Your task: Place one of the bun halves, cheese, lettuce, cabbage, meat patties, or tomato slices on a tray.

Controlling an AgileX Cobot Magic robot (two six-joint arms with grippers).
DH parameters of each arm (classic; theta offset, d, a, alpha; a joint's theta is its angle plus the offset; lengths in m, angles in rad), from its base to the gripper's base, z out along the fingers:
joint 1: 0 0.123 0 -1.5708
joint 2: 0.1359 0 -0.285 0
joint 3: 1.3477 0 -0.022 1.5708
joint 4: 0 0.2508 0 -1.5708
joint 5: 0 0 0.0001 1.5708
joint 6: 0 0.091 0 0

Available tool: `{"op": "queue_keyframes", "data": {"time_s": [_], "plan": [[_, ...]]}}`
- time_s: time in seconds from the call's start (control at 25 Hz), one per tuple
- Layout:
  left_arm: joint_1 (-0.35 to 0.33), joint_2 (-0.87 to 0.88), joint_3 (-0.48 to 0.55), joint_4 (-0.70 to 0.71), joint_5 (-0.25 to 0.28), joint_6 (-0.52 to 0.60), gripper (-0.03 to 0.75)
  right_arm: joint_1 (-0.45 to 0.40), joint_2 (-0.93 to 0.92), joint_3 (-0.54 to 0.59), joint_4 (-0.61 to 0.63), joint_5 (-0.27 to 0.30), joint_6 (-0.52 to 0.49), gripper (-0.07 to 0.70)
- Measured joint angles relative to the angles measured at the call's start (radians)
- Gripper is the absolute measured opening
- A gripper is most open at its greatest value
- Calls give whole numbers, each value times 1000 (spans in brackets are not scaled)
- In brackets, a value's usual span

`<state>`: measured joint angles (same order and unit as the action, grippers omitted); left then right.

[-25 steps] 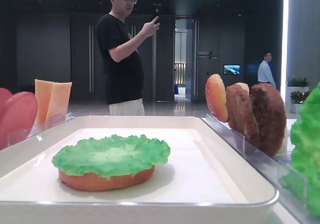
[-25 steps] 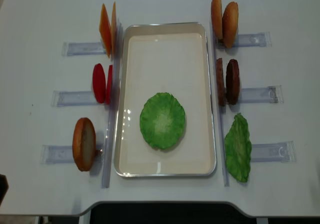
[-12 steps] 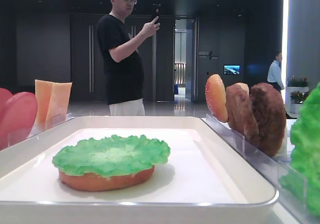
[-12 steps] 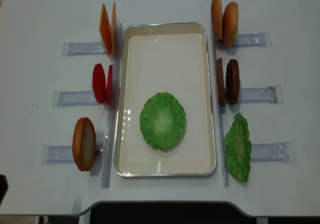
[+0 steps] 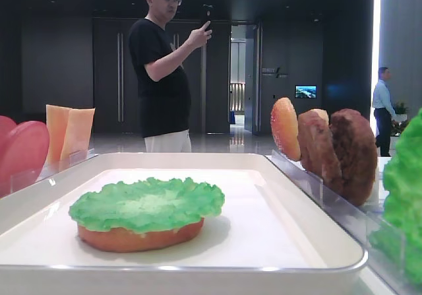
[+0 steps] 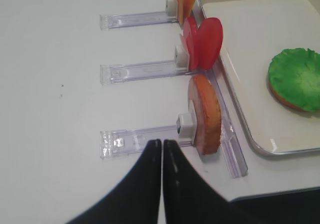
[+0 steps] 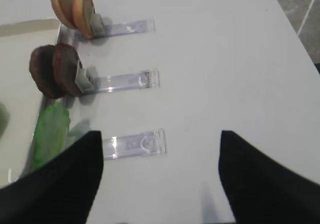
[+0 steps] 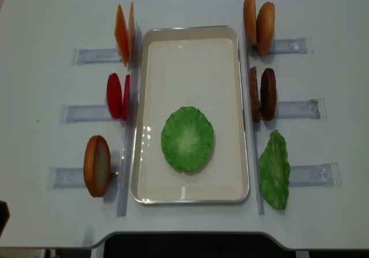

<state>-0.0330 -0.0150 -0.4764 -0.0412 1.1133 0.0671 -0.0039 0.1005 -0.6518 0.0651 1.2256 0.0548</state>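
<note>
The white tray (image 8: 190, 44) lies mid-table. On it a ruffled green lettuce (image 8: 187, 138) covers a bun half (image 5: 138, 237). Left of the tray stand cheese (image 8: 124, 33), tomato slices (image 8: 118, 96) and another bun half (image 8: 97, 165). To its right stand two bun halves (image 8: 258, 22), meat patties (image 8: 264, 93) and a single green leaf (image 8: 274, 170). No separate cabbage shows. My left gripper (image 6: 162, 143) is shut and empty, just left of the upright bun half (image 6: 205, 114). My right gripper (image 7: 160, 134) hangs open over bare table, right of the green leaf (image 7: 50, 134).
Clear plastic holder strips (image 8: 302, 174) run outward from the food on both sides. The table's front edge (image 8: 190, 234) is close in front of the tray. A man with a phone (image 5: 161, 64) stands in the background.
Nothing on the table has moved. A man far in the background has walked to the right.
</note>
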Motion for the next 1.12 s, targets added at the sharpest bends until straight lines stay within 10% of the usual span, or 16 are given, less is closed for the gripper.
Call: {"op": "queue_keyframes", "data": {"time_s": [1.12], "plan": [[0,0,0,0,0,0,0,12,-75,129,-45,-101,-8,458]]}}
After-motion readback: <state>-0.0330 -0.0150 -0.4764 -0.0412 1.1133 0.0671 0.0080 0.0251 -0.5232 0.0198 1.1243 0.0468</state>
